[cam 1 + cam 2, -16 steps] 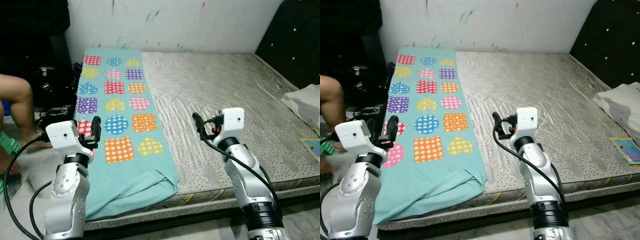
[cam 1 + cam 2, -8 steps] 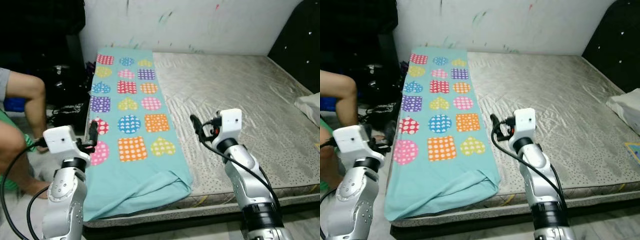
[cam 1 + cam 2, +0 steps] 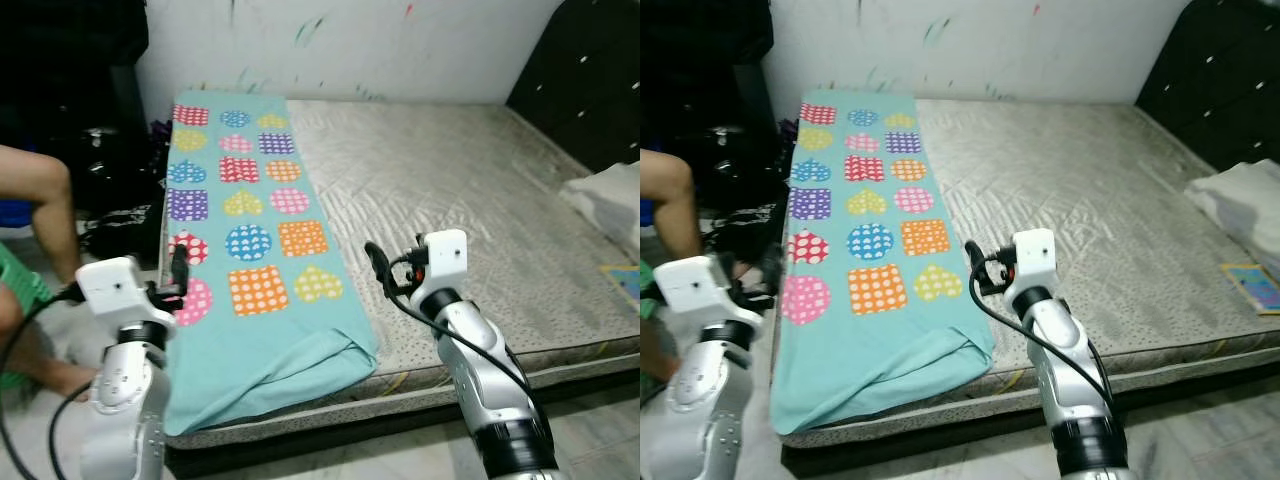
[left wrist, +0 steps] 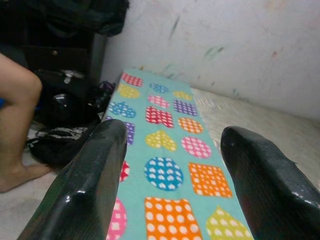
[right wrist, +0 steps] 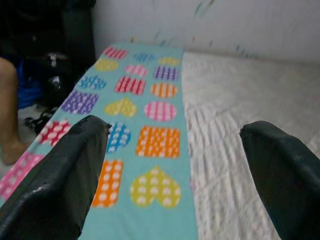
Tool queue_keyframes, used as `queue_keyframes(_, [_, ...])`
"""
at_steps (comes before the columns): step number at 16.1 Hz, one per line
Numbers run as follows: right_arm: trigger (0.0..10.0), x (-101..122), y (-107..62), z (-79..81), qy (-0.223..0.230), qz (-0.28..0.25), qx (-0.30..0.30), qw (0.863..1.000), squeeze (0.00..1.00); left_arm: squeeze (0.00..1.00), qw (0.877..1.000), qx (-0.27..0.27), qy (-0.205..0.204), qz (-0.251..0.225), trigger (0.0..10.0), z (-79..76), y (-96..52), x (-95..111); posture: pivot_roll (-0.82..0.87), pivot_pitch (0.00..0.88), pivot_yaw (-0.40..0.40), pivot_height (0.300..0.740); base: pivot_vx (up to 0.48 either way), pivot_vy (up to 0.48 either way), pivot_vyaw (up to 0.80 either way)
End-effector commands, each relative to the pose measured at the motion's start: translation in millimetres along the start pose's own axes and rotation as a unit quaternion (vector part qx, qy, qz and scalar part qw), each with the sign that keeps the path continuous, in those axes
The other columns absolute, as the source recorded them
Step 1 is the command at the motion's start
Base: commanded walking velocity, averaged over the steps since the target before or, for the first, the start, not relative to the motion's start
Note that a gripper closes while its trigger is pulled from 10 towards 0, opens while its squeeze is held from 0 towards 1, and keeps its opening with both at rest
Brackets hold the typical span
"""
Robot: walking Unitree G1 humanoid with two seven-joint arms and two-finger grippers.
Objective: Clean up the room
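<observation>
Over the mattress [image 3: 480, 190] edge, both arms reach forward, left gripper [image 3: 178, 272] and right gripper [image 3: 378, 268] spread wide, empty; the teal patterned blanket [image 3: 250, 250] lies flat between and ahead of them.

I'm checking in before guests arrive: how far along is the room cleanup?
Done: the teal patterned blanket lies spread flat along the mattress, though its near end is bunched. In hand: nothing; the left gripper hovers open over the blanket's near end, the right gripper over the bare mattress beside it. Left: the bunched end, the white pillow and a small book at the bed's right edge, and dark bags beside the bed.
</observation>
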State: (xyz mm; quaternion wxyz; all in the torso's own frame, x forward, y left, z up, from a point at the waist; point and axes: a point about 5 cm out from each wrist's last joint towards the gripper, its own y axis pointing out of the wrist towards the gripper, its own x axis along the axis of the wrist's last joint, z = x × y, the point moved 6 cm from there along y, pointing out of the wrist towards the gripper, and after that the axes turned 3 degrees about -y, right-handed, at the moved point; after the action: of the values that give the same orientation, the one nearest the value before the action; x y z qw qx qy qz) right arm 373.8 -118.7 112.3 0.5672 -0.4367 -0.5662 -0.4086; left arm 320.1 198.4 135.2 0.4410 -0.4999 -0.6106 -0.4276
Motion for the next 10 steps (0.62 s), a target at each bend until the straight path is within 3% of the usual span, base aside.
queue_keyframes(1, [10.0,0.8,-2.2,0.7,-0.003,0.004,0.004,1.000,0.00,0.00,1.000,-0.010,0.004,-0.001,10.0,-5.6,-0.7,3.2,0.00,0.077,-0.093,0.740,0.000,0.000,0.00])
queue_keyframes(6, [10.0,0.0,-5.0,6.4,-0.024,0.009,0.022,0.999,0.00,0.00,1.000,-0.013,-0.004,0.003,10.0,-8.9,-6.7,2.1,0.00,0.102,-0.100,0.740,0.000,0.000,0.00])
queue_keyframes(8, [10.0,0.5,-4.9,8.7,-0.023,0.008,0.026,0.999,0.00,0.00,1.000,-0.016,-0.007,0.005,10.0,-10.3,-8.1,1.9,0.00,0.110,-0.102,0.740,0.000,0.000,0.59])
queue_keyframes(10, [10.0,-0.1,-5.2,8.7,-0.019,0.012,0.024,0.999,0.00,0.00,1.000,-0.018,-0.009,0.006,10.0,-11.6,-7.9,2.1,0.00,0.114,-0.103,0.740,0.000,0.000,0.00])
